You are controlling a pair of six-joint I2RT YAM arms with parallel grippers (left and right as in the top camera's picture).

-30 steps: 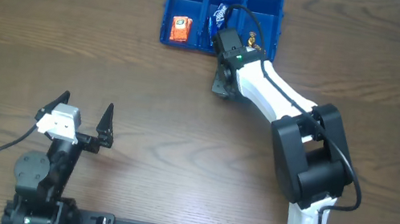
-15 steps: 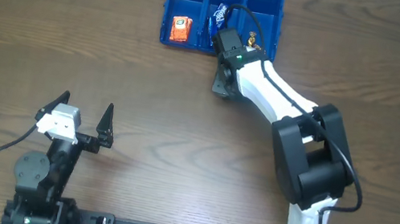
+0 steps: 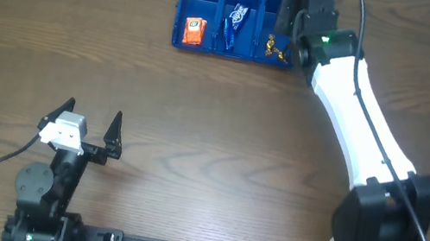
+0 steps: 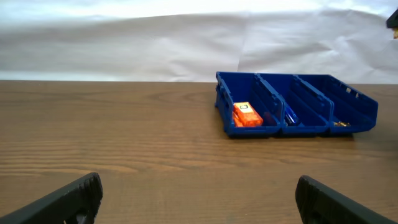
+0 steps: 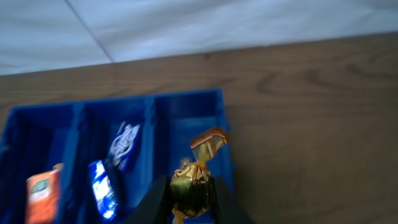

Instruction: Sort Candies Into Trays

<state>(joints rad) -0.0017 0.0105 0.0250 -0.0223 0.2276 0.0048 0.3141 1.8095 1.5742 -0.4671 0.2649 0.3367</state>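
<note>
Right wrist view: right gripper (image 5: 189, 200) pinching gold candy (image 5: 193, 184), twisted wrapper end pointing up, held over right compartment of blue tray (image 5: 186, 98). Top view: orange candy (image 3: 194, 31) in left compartment, blue candies (image 3: 234, 23) in middle one, two more gold pieces (image 3: 273, 48) lying in right one. Left gripper (image 3: 93, 118) near own base, well apart from tray, fingers spread wide. Tray stands at far side of table (image 3: 195, 135).
</note>
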